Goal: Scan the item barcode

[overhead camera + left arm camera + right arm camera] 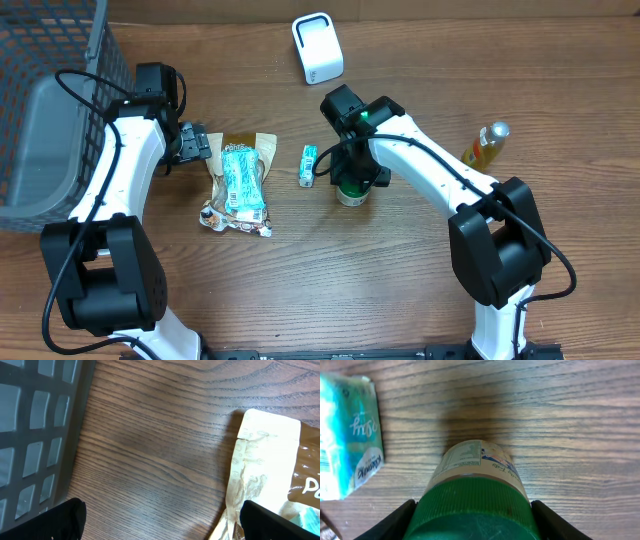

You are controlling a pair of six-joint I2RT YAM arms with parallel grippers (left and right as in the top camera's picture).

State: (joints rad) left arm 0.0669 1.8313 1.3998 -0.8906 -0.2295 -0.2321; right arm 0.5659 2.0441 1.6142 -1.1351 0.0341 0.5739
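Note:
A jar with a green ribbed lid (351, 190) (475, 505) stands upright on the wooden table, its paper label visible in the right wrist view. My right gripper (351, 178) (475, 522) straddles the lid from above, and both black fingers (395, 522) press against its sides. Further left, my left gripper (195, 143) (160, 520) hangs wide open over bare wood, its right finger at the edge of a tan snack bag (238, 182) (265, 445). The white barcode scanner (317, 47) stands at the back centre.
A small teal tissue pack (308, 165) (347, 435) lies just left of the jar. A yellow bottle (485, 145) lies to the right. A grey mesh basket (50, 110) (35, 425) fills the far left corner.

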